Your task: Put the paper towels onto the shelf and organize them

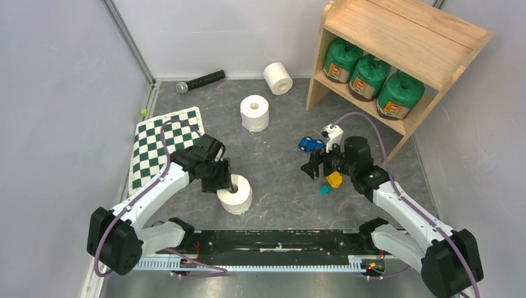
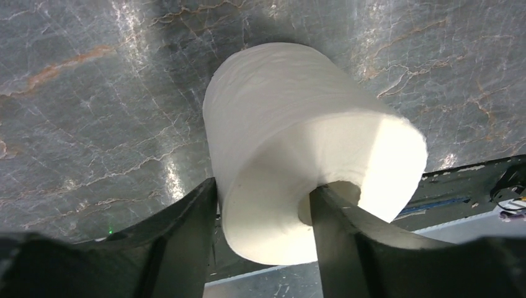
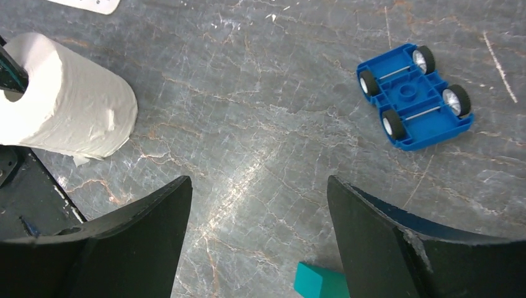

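Just past the black base rail (image 1: 279,239), your left gripper (image 1: 225,181) was closing on the near white roll (image 1: 236,197), one finger down its hollow core and the other against the outside. You were about halfway. Three green-wrapped rolls (image 1: 368,76) stood in a row on the lower tier of the shelf (image 1: 403,31), and all three white ones were off it. The upright white roll (image 1: 255,113) sat mid-table, and the tipped white roll (image 1: 278,77) lay on its side near the shelf's left panel. Your right gripper (image 1: 315,166) hung over the table by a blue toy car (image 1: 308,144) and a teal block (image 1: 324,189).

From the left wrist, your fingers (image 2: 186,242) had the near white roll's (image 2: 298,124) paper wall between them. It still stood on the table.

From the right wrist, the right gripper (image 3: 257,183) was spread wide and held nothing. The blue toy car (image 3: 414,96) lay ahead to one side and the teal block (image 3: 319,282) was at the bottom edge. The near white roll (image 3: 68,99) was well apart, at the far left.
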`<action>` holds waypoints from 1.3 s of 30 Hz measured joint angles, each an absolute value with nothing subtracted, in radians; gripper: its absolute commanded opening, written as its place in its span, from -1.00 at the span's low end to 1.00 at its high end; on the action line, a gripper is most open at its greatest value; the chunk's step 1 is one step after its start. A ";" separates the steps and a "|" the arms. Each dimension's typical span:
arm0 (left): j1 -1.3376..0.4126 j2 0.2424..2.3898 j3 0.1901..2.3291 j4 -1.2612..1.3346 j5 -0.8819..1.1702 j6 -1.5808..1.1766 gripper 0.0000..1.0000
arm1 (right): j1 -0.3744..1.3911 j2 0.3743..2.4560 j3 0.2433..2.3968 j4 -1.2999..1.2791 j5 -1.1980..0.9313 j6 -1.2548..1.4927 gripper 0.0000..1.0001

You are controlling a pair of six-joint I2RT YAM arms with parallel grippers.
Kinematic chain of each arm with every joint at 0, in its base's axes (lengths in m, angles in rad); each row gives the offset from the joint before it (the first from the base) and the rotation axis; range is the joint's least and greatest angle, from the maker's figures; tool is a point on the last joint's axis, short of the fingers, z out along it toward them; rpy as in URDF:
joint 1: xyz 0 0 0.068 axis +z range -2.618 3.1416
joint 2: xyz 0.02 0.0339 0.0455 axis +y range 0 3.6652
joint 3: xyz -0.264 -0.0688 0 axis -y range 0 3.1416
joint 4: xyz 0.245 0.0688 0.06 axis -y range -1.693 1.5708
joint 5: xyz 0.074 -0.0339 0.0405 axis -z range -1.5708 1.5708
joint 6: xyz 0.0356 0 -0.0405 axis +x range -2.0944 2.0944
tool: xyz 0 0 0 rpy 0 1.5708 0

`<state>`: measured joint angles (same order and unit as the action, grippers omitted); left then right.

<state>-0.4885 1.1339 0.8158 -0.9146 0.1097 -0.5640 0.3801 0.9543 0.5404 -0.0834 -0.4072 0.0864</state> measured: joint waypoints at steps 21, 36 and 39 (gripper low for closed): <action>-0.580 1.257 0.982 -0.868 0.056 -0.609 -0.96 | 0.766 1.243 0.778 -0.081 -0.041 0.226 0.54; -0.636 1.414 1.223 -0.876 -0.068 -0.640 -0.96 | 0.886 1.320 0.971 -0.082 0.060 0.175 0.72; -0.636 1.441 1.294 -0.894 -0.072 -0.639 -0.96 | 0.886 1.269 0.890 -0.020 0.044 0.101 0.79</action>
